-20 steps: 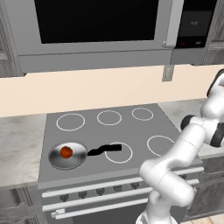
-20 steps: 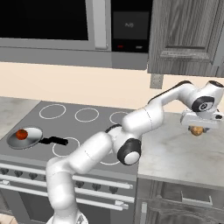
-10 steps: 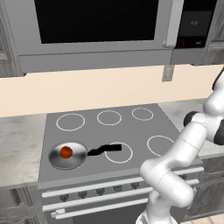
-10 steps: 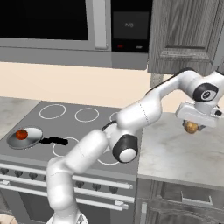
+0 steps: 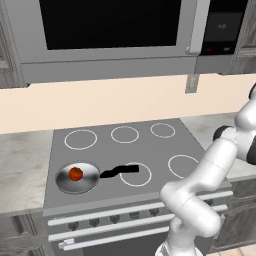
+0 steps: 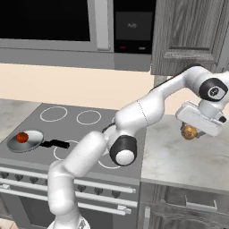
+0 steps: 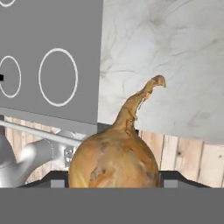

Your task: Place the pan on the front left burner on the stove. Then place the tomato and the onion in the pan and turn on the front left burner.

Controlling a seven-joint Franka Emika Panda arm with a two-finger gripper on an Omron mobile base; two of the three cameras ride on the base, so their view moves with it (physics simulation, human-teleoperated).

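We see the pan [image 5: 77,177] sitting on the front left burner of the stove [image 5: 150,150], its wavy black handle pointing right toward the middle front ring. The tomato [image 5: 75,173] lies inside the pan, a little left of its centre. In the right base view the same pan [image 6: 26,140] rests at the near left corner of the stove [image 6: 89,134] with the tomato [image 6: 22,137] in it. Our arm reaches far to the right, over the marbled counter [image 6: 179,156] beside the stove, and the fingers [image 6: 193,133] hang above that counter, well apart from the pan. The onion [image 6: 189,132] sits between them, clear of the counter. In the hand view the onion [image 7: 114,161] stands large and close, its golden-tan bulb wedged between the two dark tips at the bottom, one tip [image 7: 174,178] showing on its right side, and its pointed, curling stalk rising away from the camera. So we read the fingers as closed on the onion, pressed against its sides. Beyond the onion in that view lie the pale counter [image 7: 175,65] and the grey stove [image 7: 52,57] with two white rings, and a strip of wooden floor [image 7: 188,153] past the counter's edge. Above the stove a microwave [image 5: 115,35] hangs with a dark door.
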